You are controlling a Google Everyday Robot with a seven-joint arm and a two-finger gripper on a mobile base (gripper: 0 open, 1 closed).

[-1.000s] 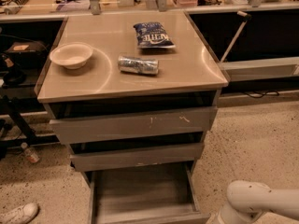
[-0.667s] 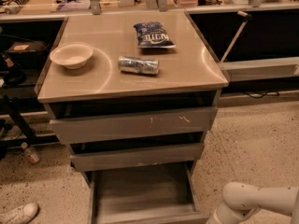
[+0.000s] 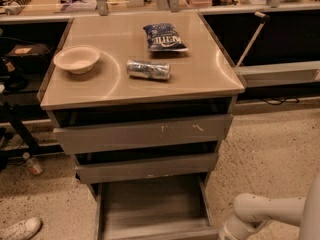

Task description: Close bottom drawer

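The bottom drawer (image 3: 150,206) is pulled far out of the grey cabinet, so its shallow empty tray shows, with its front edge at the bottom of the view. The middle drawer (image 3: 147,167) and the scratched top drawer (image 3: 142,133) stand a little open above it. A white arm link (image 3: 265,211) reaches in from the lower right, and its end lies beside the bottom drawer's front right corner. My gripper is below the frame edge, out of view.
On the cabinet top (image 3: 200,79) are a white bowl (image 3: 76,59), a crushed can (image 3: 148,69) and a blue chip bag (image 3: 164,37). A shoe (image 3: 19,229) and a small bottle (image 3: 32,164) lie on the floor at the left. A light wooden workbench runs behind.
The white arm has moved left, toward the bottom drawer's front right corner. The drawers have not moved.
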